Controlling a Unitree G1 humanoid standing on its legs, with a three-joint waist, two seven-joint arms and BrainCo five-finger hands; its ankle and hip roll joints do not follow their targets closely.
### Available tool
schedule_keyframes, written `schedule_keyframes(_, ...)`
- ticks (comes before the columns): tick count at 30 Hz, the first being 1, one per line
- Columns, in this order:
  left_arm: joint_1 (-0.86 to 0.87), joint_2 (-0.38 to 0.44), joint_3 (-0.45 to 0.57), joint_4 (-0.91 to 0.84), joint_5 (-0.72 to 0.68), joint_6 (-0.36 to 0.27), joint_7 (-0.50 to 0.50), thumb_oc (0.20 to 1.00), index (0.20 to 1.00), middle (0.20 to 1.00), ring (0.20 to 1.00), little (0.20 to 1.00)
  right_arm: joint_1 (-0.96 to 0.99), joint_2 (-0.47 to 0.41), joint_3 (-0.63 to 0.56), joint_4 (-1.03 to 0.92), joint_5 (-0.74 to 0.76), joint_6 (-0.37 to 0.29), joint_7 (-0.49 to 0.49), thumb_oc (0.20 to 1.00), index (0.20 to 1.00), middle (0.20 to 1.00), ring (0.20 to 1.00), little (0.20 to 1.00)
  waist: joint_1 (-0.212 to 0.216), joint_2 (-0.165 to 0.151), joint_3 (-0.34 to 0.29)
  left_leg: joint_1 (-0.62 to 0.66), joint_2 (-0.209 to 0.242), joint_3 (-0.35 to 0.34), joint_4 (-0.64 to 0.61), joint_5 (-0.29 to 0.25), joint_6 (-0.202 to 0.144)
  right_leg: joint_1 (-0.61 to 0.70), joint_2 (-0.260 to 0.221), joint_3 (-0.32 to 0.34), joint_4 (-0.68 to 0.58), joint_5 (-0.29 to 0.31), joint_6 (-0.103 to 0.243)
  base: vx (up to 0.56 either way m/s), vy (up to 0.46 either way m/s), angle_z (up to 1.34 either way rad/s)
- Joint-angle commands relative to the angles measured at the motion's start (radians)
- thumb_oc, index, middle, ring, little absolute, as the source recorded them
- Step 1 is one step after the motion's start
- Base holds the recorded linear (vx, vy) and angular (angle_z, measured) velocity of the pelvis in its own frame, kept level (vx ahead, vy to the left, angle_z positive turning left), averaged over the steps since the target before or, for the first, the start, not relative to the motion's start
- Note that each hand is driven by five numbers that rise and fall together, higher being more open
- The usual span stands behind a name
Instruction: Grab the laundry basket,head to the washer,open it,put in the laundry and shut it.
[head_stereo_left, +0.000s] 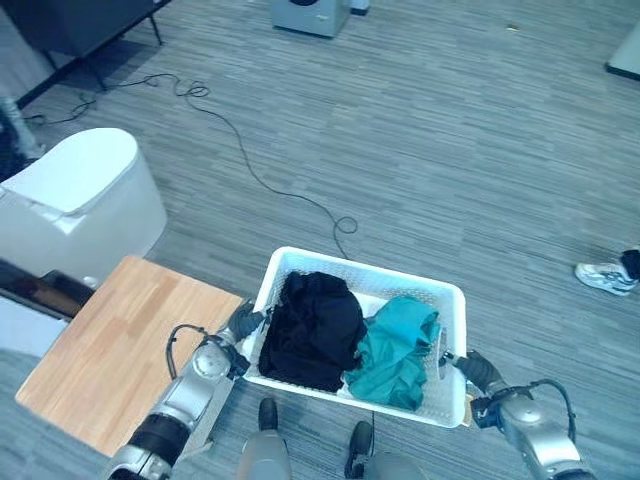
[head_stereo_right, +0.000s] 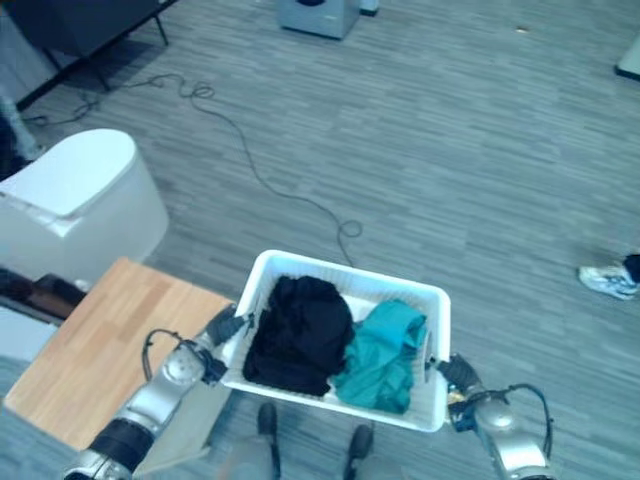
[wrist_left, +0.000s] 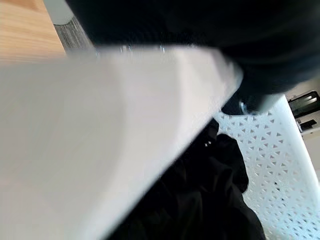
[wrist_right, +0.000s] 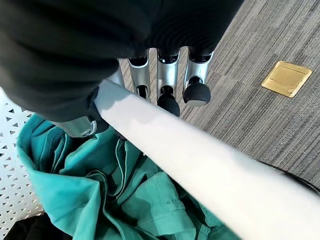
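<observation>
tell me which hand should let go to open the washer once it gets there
Hard to call yet: left hand and right hand each grip the laundry basket, and the washer sits far ahead, roughly centred. Setting the basket down first looks wiser.

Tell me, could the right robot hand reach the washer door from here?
Probably not. The washer stands far across the floor, and the right robot hand is curled around the rim of the laundry basket, so it's both too distant and occupied.
</observation>
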Motion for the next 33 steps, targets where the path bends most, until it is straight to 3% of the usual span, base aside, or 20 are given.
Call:
schedule_keyframes(1, -0.143, 0.051, 0.066, 0.039, -0.022, -0.025, 0.059, 0.200, 0.200, 0.200, 0.200, 0.200, 0.021, -0.061, -0.153, -0.082, 0.114, -0.089, -0.018, 0.200, 0.200, 0.200, 0.200, 0.200, -0.019, -0.074, 0.020, -0.098, 0.030, 0.035, 0.219, -0.058, 0.029, -0.028, 0.003, 0.068, 0.139, -0.141, -0.033, 0.01, -0.196, 0.44)
schedule_keyframes(4, -0.166, 0.039, 0.055, 0.050, -0.015, -0.020, 0.061, 0.200, 0.200, 0.200, 0.200, 0.200, 0.036, -0.059, -0.155, -0.090, 0.121, -0.087, -0.023, 0.200, 0.200, 0.200, 0.200, 0.200, -0.018, -0.084, 0.025, -0.150, 0.028, 0.099, 0.335, -0.104, 0.057, -0.007, 0.007, 0.053, 0.130, -0.154, -0.042, 0.07, -0.120, 0.41)
schedule_keyframes(7, -0.133, 0.056, 0.081, 0.059, -0.022, -0.026, 0.064, 0.200, 0.200, 0.200, 0.200, 0.200, -0.007, -0.048, -0.123, -0.087, 0.142, -0.085, -0.009, 0.200, 0.200, 0.200, 0.200, 0.200, 0.043, -0.076, 0.014, -0.201, -0.159, 0.005, 0.245, -0.115, 0.086, 0.004, 0.043, 0.091, 0.157, -0.176, -0.028, 0.15, -0.033, -0.16)
schedule_keyframes(9, -0.129, 0.058, 0.076, 0.065, -0.020, -0.026, 0.062, 0.200, 0.200, 0.200, 0.200, 0.200, -0.022, -0.045, -0.112, -0.093, 0.149, -0.085, -0.008, 0.200, 0.200, 0.200, 0.200, 0.200, 0.054, -0.079, 0.012, -0.208, -0.181, 0.002, 0.186, -0.082, 0.089, 0.011, 0.055, 0.103, 0.173, -0.197, -0.028, 0.28, -0.065, -0.76)
schedule_keyframes(11, -0.133, 0.068, 0.061, 0.108, -0.026, -0.027, 0.080, 0.200, 0.200, 0.200, 0.200, 0.200, -0.117, -0.041, -0.046, -0.065, 0.171, -0.099, -0.034, 0.200, 0.200, 0.200, 0.200, 0.200, 0.110, -0.082, -0.004, -0.278, -0.232, 0.060, 0.063, -0.010, 0.085, 0.065, 0.113, 0.154, 0.195, -0.258, -0.043, 0.66, -0.111, -0.53)
schedule_keyframes(13, -0.125, 0.070, 0.066, 0.106, -0.031, -0.030, 0.080, 0.200, 0.200, 0.200, 0.200, 0.200, -0.140, -0.034, -0.031, -0.056, 0.172, -0.103, -0.036, 0.200, 0.200, 0.200, 0.200, 0.200, 0.129, -0.087, -0.008, -0.286, -0.237, 0.062, 0.051, -0.003, 0.084, 0.088, 0.124, 0.182, 0.194, -0.265, -0.042, 0.39, -0.012, -0.57)
schedule_keyframes(14, -0.103, 0.079, 0.084, 0.090, -0.032, -0.029, 0.078, 0.200, 0.200, 0.200, 0.200, 0.200, -0.150, -0.025, -0.019, -0.064, 0.170, -0.097, -0.029, 0.200, 0.200, 0.200, 0.200, 0.200, 0.140, -0.092, -0.019, -0.260, -0.239, 0.057, 0.030, 0.002, 0.096, 0.106, 0.127, 0.206, 0.199, -0.275, -0.038, 0.56, 0.033, -1.20)
schedule_keyframes(15, -0.068, 0.089, 0.098, 0.073, -0.037, -0.029, 0.073, 0.200, 0.200, 0.200, 0.200, 0.200, -0.161, 0.001, -0.005, -0.057, 0.165, -0.097, -0.024, 0.200, 0.200, 0.200, 0.200, 0.200, 0.153, -0.121, -0.042, -0.246, -0.254, 0.045, 0.052, 0.002, 0.134, 0.134, 0.113, 0.229, 0.212, -0.283, -0.026, 0.54, 0.034, -1.04)
schedule_keyframes(16, -0.067, 0.089, 0.099, 0.071, -0.037, -0.029, 0.073, 0.200, 0.200, 0.200, 0.200, 0.200, -0.162, 0.001, -0.004, -0.057, 0.165, -0.098, -0.024, 0.200, 0.200, 0.200, 0.200, 0.200, 0.155, -0.119, -0.046, -0.250, -0.249, 0.046, 0.051, 0.005, 0.133, 0.130, 0.117, 0.232, 0.210, -0.278, -0.027, 0.58, 0.059, -0.68)
schedule_keyframes(18, -0.040, 0.097, 0.114, 0.059, -0.036, -0.031, 0.073, 0.200, 0.200, 0.200, 0.200, 0.200, -0.169, 0.031, 0.005, -0.038, 0.157, -0.096, -0.011, 0.200, 0.200, 0.200, 0.200, 0.200, 0.168, -0.163, -0.071, -0.243, -0.280, 0.052, 0.106, -0.048, 0.172, 0.127, 0.070, 0.245, 0.279, -0.182, 0.038, 0.56, 0.124, -0.73)
schedule_keyframes(19, -0.025, 0.107, 0.128, 0.055, -0.031, -0.030, 0.071, 0.200, 0.200, 0.200, 0.200, 0.200, -0.177, 0.058, 0.010, -0.015, 0.146, -0.093, 0.003, 0.200, 0.200, 0.200, 0.200, 0.200, 0.163, -0.176, -0.076, -0.195, -0.290, 0.070, 0.120, -0.095, 0.200, 0.072, 0.036, 0.268, 0.457, -0.007, 0.139, 0.70, 0.159, -0.77)
schedule_keyframes(20, -0.019, 0.110, 0.134, 0.047, -0.032, -0.030, 0.067, 0.200, 0.200, 0.200, 0.200, 0.200, -0.179, 0.065, 0.009, -0.011, 0.133, -0.089, 0.007, 0.200, 0.200, 0.200, 0.200, 0.200, 0.154, -0.172, -0.072, -0.171, -0.284, 0.085, 0.122, -0.112, 0.208, 0.048, 0.023, 0.262, 0.541, 0.082, 0.186, 0.50, 0.113, -0.47)
schedule_keyframes(23, 0.000, 0.117, 0.150, 0.034, -0.036, -0.028, 0.067, 0.200, 0.200, 0.200, 0.200, 0.200, -0.188, 0.075, 0.014, -0.017, 0.112, -0.087, 0.016, 0.200, 0.200, 0.200, 0.200, 0.200, 0.125, -0.140, -0.065, -0.106, -0.260, 0.094, 0.113, -0.144, 0.225, -0.021, -0.015, 0.230, 0.666, 0.135, 0.204, 0.41, 0.122, -0.03)
schedule_keyframes(24, 0.009, 0.124, 0.163, 0.012, -0.043, -0.021, 0.064, 0.200, 0.200, 0.200, 0.200, 0.200, -0.184, 0.078, 0.006, -0.027, 0.099, -0.076, 0.026, 0.200, 0.200, 0.200, 0.200, 0.200, 0.097, -0.101, -0.055, -0.015, -0.243, 0.077, 0.079, -0.171, 0.229, -0.125, -0.063, 0.187, 0.720, 0.085, 0.167, 0.47, 0.166, -0.10)
schedule_keyframes(26, 0.008, 0.123, 0.163, 0.008, -0.044, -0.019, 0.063, 0.200, 0.200, 0.200, 0.200, 0.200, -0.182, 0.079, 0.003, -0.030, 0.098, -0.075, 0.029, 0.200, 0.200, 0.200, 0.200, 0.200, 0.088, -0.081, -0.053, 0.013, -0.233, 0.064, 0.065, -0.174, 0.227, -0.171, -0.070, 0.167, 0.715, 0.062, 0.149, 0.41, 0.109, -0.10)
schedule_keyframes(27, 0.003, 0.116, 0.159, 0.015, -0.042, -0.018, 0.059, 0.200, 0.200, 0.200, 0.200, 0.200, -0.166, 0.071, -0.015, -0.031, 0.103, -0.074, 0.026, 0.200, 0.200, 0.200, 0.200, 0.200, 0.035, -0.062, -0.040, 0.089, -0.245, 0.016, 0.052, -0.204, 0.211, -0.253, -0.082, 0.145, 0.635, -0.041, 0.105, 0.44, 0.061, 0.06)
schedule_keyframes(28, 0.003, 0.115, 0.159, 0.015, -0.042, -0.018, 0.059, 0.200, 0.200, 0.200, 0.200, 0.200, -0.166, 0.071, -0.015, -0.031, 0.103, -0.074, 0.026, 0.200, 0.200, 0.200, 0.200, 0.200, 0.032, -0.060, -0.041, 0.088, -0.242, 0.012, 0.050, -0.201, 0.210, -0.251, -0.080, 0.140, 0.629, -0.037, 0.103, 0.64, -0.087, 0.54)
schedule_keyframes(29, -0.009, 0.107, 0.148, 0.025, -0.043, -0.021, 0.057, 0.200, 0.200, 0.200, 0.200, 0.200, -0.150, 0.062, -0.030, -0.029, 0.116, -0.079, 0.017, 0.200, 0.200, 0.200, 0.200, 0.200, 0.003, -0.061, -0.035, 0.129, -0.247, -0.014, 0.054, -0.234, 0.181, -0.274, -0.090, 0.157, 0.439, -0.061, 0.094, 0.30, -0.109, 0.79)
schedule_keyframes(30, -0.010, 0.107, 0.147, 0.025, -0.043, -0.021, 0.058, 0.200, 0.200, 0.200, 0.200, 0.200, -0.150, 0.062, -0.030, -0.029, 0.116, -0.079, 0.017, 0.200, 0.200, 0.200, 0.200, 0.200, 0.001, -0.059, -0.036, 0.128, -0.245, -0.016, 0.053, -0.231, 0.180, -0.270, -0.088, 0.154, 0.429, -0.054, 0.092, 0.47, -0.177, 1.00)
schedule_keyframes(33, -0.041, 0.094, 0.126, 0.040, -0.028, -0.027, 0.064, 0.200, 0.200, 0.200, 0.200, 0.200, -0.116, 0.047, -0.058, -0.044, 0.132, -0.080, 0.009, 0.200, 0.200, 0.200, 0.200, 0.200, -0.037, -0.061, -0.032, 0.191, -0.247, -0.071, 0.059, -0.296, 0.144, -0.317, -0.127, 0.207, 0.139, 0.036, 0.126, 0.50, -0.226, 0.76)
